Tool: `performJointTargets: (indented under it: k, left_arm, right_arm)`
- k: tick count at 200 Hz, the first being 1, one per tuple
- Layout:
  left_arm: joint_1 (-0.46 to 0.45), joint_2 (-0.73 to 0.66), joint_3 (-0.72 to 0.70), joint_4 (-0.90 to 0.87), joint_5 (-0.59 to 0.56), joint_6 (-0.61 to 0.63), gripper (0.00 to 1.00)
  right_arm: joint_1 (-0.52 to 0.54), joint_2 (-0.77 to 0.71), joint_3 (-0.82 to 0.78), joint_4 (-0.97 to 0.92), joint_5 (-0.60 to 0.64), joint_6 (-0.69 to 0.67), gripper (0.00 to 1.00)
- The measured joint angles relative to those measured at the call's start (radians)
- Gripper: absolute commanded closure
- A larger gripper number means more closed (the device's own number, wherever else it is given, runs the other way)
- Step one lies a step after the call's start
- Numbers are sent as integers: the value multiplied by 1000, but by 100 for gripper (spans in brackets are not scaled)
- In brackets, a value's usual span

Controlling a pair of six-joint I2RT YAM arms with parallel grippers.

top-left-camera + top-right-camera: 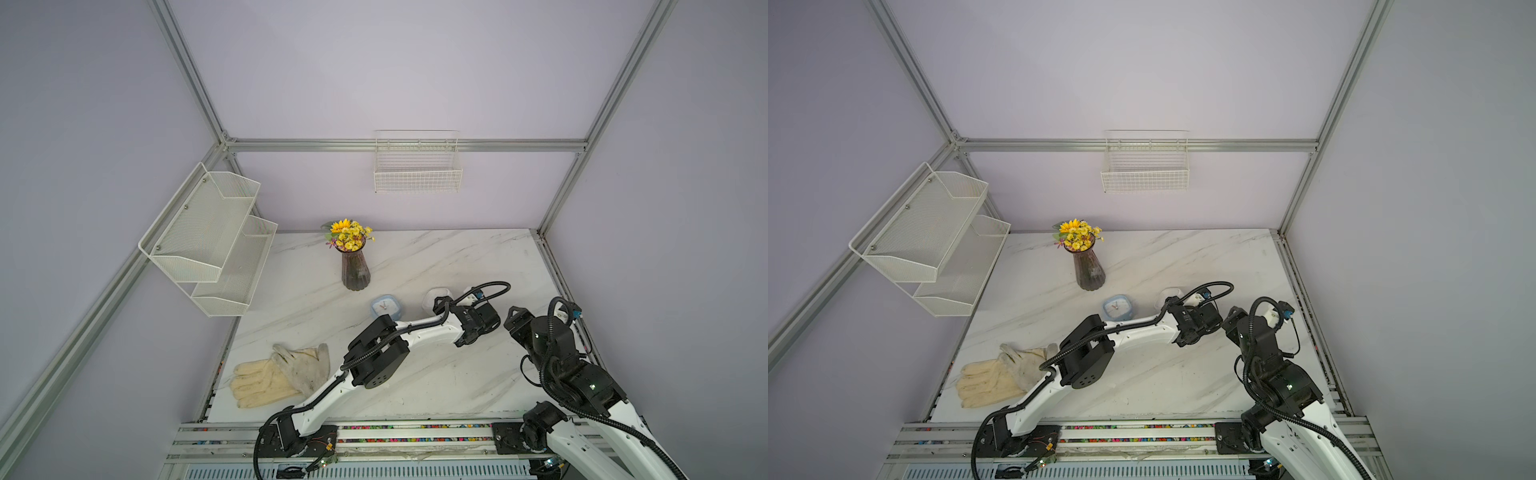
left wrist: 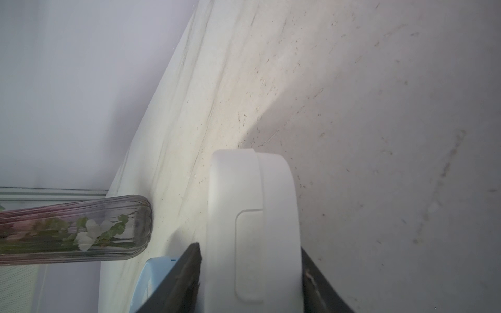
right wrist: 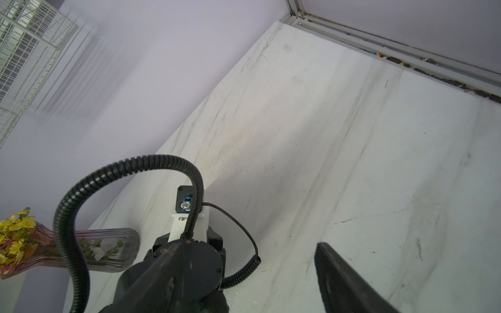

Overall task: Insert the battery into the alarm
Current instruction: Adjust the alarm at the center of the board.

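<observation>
Only left wrist view | white alarm (image 2: 252, 230) flanked by left claw (image 2: 250, 248), grip unclear | right claw (image 3: 245, 252) open

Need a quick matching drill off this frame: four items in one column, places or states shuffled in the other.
Items:
1 gloves
2 vase
3 wire basket
4 white device

Places or states:
A hung on the back rail
B flanked by the left tool
C front left of the table
D holding yellow flowers

Pairs: 1-C, 2-D, 3-A, 4-B.
</observation>
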Motion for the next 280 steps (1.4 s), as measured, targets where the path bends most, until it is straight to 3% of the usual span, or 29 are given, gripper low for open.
performJointTargets:
  k: [23,85,113,153,186,228,280]
  left_arm:
    - [-9,14,1,-7,9,10,29]
    - [-27,21,37,-9,107,-12,22]
    - [-27,14,34,-6,193,-69,14]
    - [-27,-108,-60,11,372,-168,12]
    - [-26,-332,-269,116,473,-239,10]
    - [13,-698,-645,341,548,-356,9]
    - [234,-1051,-1131,556,627,-589,9]
  right_arm:
    - [0,-4,4,-10,3,0,21]
    - [0,-26,35,-24,11,0,21]
    - [0,-27,45,-25,12,-6,21]
    - [0,-30,48,-18,-10,-36,21]
    - [0,-30,48,23,-71,-70,22]
    - [0,10,40,129,-174,-101,23]
    - [0,256,8,359,-404,-145,24]
